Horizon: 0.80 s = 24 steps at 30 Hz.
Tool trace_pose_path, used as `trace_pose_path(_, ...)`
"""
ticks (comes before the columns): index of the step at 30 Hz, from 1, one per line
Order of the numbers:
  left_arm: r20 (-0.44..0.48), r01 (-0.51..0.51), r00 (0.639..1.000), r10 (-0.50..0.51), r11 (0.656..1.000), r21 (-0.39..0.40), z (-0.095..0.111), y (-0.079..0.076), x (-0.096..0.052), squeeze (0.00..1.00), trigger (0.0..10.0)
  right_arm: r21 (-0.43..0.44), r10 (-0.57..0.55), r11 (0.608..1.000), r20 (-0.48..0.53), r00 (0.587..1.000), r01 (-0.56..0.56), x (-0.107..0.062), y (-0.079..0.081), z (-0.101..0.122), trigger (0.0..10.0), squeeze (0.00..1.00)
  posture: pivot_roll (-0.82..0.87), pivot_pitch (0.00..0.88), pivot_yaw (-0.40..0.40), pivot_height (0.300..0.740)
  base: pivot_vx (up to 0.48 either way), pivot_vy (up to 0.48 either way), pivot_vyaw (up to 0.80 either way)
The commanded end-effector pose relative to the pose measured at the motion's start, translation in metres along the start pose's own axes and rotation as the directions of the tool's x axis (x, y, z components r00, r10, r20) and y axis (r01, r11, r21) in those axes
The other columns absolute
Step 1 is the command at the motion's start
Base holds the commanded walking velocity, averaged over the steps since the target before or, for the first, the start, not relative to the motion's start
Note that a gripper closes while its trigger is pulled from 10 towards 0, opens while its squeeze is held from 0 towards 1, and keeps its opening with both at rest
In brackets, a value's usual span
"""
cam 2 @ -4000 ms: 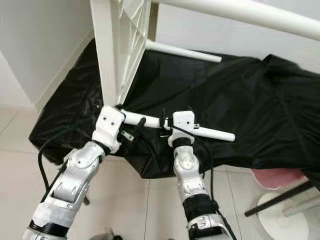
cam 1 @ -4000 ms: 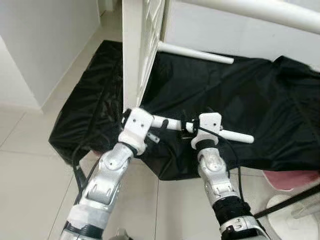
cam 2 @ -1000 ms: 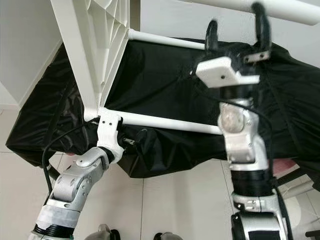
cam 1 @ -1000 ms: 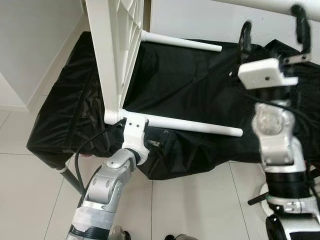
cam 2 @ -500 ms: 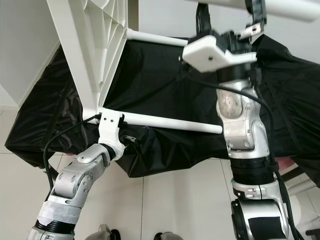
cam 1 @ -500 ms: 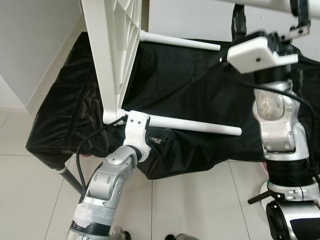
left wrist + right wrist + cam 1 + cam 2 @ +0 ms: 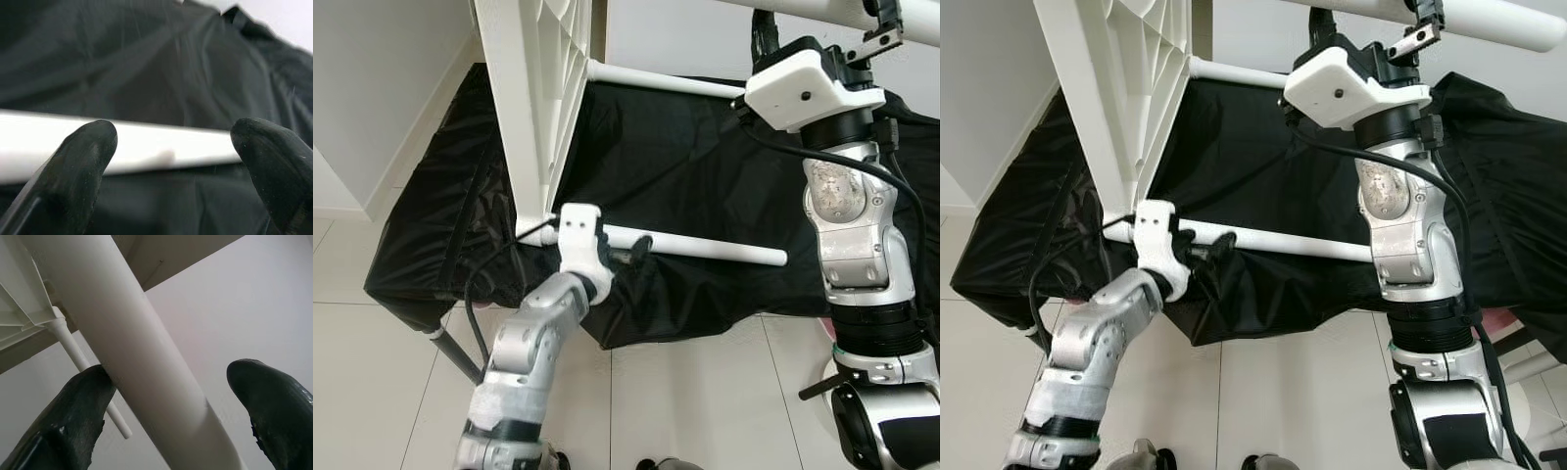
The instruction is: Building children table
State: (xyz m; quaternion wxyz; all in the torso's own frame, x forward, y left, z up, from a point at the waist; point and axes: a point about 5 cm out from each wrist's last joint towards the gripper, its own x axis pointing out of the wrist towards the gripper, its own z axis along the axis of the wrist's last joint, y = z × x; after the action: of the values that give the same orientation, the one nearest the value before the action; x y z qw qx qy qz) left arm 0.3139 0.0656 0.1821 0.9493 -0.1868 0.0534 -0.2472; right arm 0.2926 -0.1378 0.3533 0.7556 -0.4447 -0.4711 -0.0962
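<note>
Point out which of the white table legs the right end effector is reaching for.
The thick top leg, highest in the head views; the right end effector straddles it, open. The two thinner legs lie lower, over the black cloth.

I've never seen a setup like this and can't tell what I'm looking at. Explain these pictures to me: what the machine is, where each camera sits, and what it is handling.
This is a humanoid robot with two silver arms, each ending in two black fingers. Two pictures come from cameras in its head, looking down; the other two come from cameras on its wrists, looking along the fingers.

In front of it a white children's table lies tipped on its side over a black sheet, its legs pointing sideways.

The left gripper is low down at the lower table leg; its wrist camera shows the open fingers with the leg crossing between them, not clamped.

The right gripper is raised to the thick upper leg, fingers open on either side of the leg.
</note>
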Motion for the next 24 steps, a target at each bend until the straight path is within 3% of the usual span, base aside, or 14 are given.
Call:
trace_pose_path(1,-0.011,-0.014,1.0,0.013,0.996,-0.086,-0.001,0.002,0.003,0.0,10.0,0.003,0.013,1.0,-0.01,1.0,-0.013,-0.004,0.002,0.001,10.0,0.0,-0.01,0.11,-0.032,0.74,0.0,0.0,0.0)
trace_pose_path(4,-0.026,-0.034,0.999,0.03,0.986,-0.166,0.0,0.006,0.008,0.0,10.0,0.0,0.015,1.0,-0.021,1.0,-0.015,-0.008,0.004,0.0,10.0,0.0,-0.01,0.113,-0.025,0.74,0.0,0.0,0.0)
trace_pose_path(10,-0.054,-0.071,0.997,0.061,0.977,-0.199,-0.002,0.01,0.011,0.0,10.0,-0.001,0.012,1.0,-0.027,1.0,-0.012,-0.01,0.005,0.0,10.0,0.0,-0.02,0.116,-0.017,0.74,0.0,0.0,0.0)
trace_pose_path(13,-0.097,-0.135,0.989,0.112,0.952,-0.276,-0.005,0.019,0.013,0.0,10.0,-0.008,0.003,1.0,-0.039,0.999,-0.003,-0.013,0.004,0.001,10.0,0.0,-0.02,0.121,-0.004,0.74,0.0,0.0,0.0)
trace_pose_path(17,-0.123,-0.173,0.982,0.141,0.936,-0.307,-0.007,0.022,0.014,0.0,10.0,-0.011,0.0,1.0,-0.044,0.999,0.0,-0.014,0.004,0.001,10.0,0.0,-0.02,0.121,-0.004,0.74,0.0,0.0,0.0)
trace_pose_path(21,-0.089,-0.167,0.985,0.145,0.922,-0.348,-0.002,0.025,0.016,0.0,10.0,-0.016,-0.005,1.0,-0.044,0.999,0.004,-0.015,0.003,0.001,10.0,0.0,-0.02,0.123,0.001,0.74,0.0,0.0,0.0)
trace_pose_path(24,-0.112,-0.207,0.978,0.177,0.89,-0.406,-0.002,0.03,0.023,0.0,10.0,-0.029,-0.018,0.999,-0.034,0.999,0.017,-0.013,0.001,0.003,10.0,0.0,-0.02,0.123,0.003,0.74,0.0,0.0,0.0)
